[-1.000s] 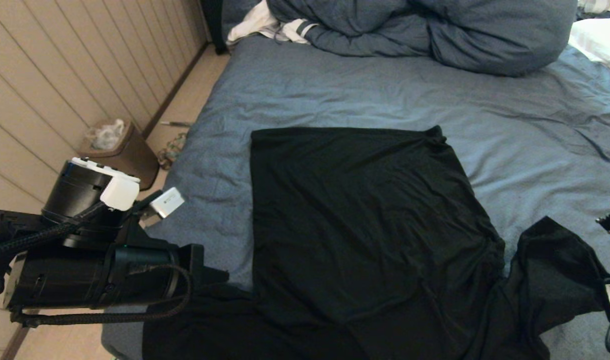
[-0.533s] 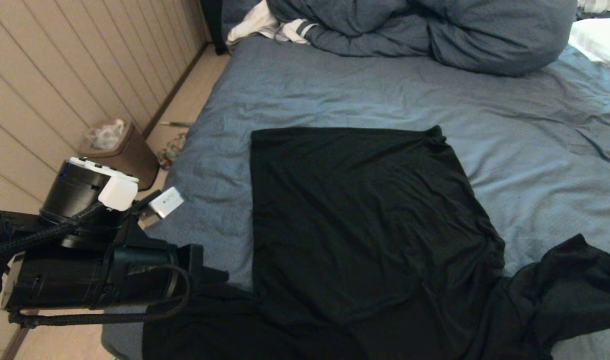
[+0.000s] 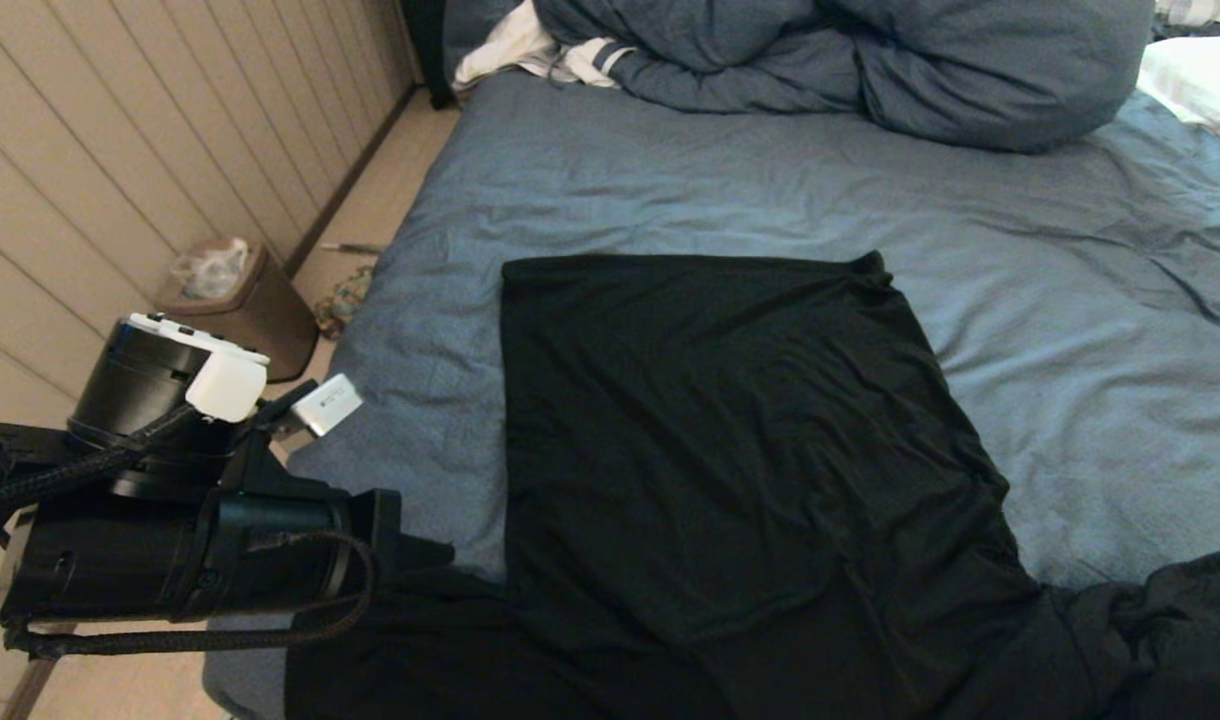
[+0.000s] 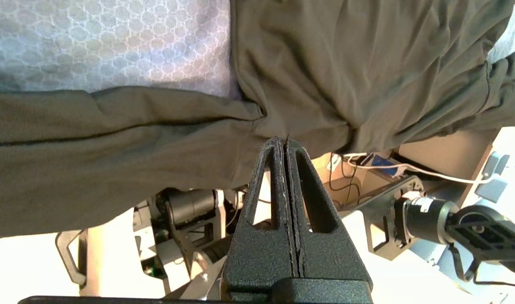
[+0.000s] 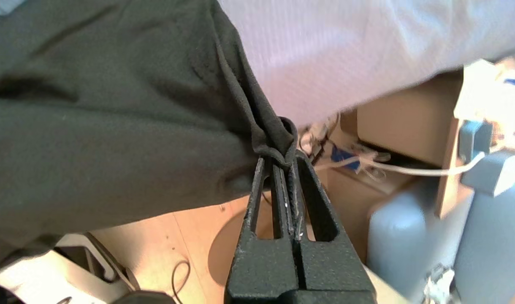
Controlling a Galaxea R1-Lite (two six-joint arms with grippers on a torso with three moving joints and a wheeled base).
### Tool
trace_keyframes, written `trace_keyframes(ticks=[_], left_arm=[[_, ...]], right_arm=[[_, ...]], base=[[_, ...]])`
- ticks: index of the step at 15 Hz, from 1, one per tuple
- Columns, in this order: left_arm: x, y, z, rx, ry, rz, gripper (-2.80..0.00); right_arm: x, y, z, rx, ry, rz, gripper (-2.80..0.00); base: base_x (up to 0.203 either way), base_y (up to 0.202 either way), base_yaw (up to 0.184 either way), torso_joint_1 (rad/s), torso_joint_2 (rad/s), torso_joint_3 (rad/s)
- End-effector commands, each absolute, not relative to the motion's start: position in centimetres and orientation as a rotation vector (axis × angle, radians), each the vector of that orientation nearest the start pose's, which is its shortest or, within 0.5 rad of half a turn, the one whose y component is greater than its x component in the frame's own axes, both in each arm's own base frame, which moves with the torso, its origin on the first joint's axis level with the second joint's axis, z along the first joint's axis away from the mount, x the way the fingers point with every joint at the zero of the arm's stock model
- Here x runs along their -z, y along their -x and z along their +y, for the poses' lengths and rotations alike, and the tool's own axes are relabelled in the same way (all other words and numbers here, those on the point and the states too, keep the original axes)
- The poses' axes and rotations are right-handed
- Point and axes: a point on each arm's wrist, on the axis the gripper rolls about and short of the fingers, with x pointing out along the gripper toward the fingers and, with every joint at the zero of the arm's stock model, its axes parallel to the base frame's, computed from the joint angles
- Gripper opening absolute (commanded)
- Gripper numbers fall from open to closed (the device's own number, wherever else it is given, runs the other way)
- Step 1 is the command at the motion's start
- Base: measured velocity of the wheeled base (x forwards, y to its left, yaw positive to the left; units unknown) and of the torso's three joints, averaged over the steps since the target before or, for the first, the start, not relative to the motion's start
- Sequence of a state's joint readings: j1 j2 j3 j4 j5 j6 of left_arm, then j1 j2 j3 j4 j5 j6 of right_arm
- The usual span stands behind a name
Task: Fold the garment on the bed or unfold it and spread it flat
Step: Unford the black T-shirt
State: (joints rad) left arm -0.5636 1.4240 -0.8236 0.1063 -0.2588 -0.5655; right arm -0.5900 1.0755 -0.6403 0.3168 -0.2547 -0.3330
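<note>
At the near edge of the bed (image 3: 730, 170), the garment (image 3: 730, 440) lies mostly flat, the left gripper closed but empty, one near corner pinched in the closed right gripper (image 5: 278, 162), apparently to stretch it smooth.

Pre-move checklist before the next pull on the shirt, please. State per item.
1. Right gripper shut on the garment: ok, cloth bunched at its tips.
2. Left gripper shut on the garment: not ok, jaws closed but empty at the near edge.
3. Far hem flat on the bed: ok.
4. Near right part flat: not ok, bunched.
5. Print side up: cannot tell.
6. Duvet apart from the garment: ok.
</note>
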Motion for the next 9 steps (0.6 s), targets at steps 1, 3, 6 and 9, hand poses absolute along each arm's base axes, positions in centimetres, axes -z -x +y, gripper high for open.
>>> trace_keyframes(ticks=[1,3,6,9], left_arm=[[-19.5,-18.2,-12.3,0.563,0.404,0.918,-2.8],[-19.5,-18.2,-12.3,0.564,0.401,0.92,-2.8],[-19.5,-18.1,-12.4,0.568,0.399,0.922,-2.8],[-19.5,-18.1,-12.4,0.568,0.398,0.925,-2.8]], right_arm=[[-18.1,-8.9,-6.9,0.674,0.169,0.907,-2.8],[-17.1,-7.9,-6.2,0.67,0.168,0.922,-2.8],[-16.0,-6.8,-5.7,0.691,0.156,0.939,-2.8],[-15.6,-6.3,-5.4,0.695,0.154,0.941,-2.8]], base=[[0.0,0.0,0.0,0.0,0.0,0.0],[0.0,0.0,0.0,0.0,0.0,0.0],[0.0,0.0,0.0,0.0,0.0,0.0],[0.0,0.0,0.0,0.0,0.0,0.0]])
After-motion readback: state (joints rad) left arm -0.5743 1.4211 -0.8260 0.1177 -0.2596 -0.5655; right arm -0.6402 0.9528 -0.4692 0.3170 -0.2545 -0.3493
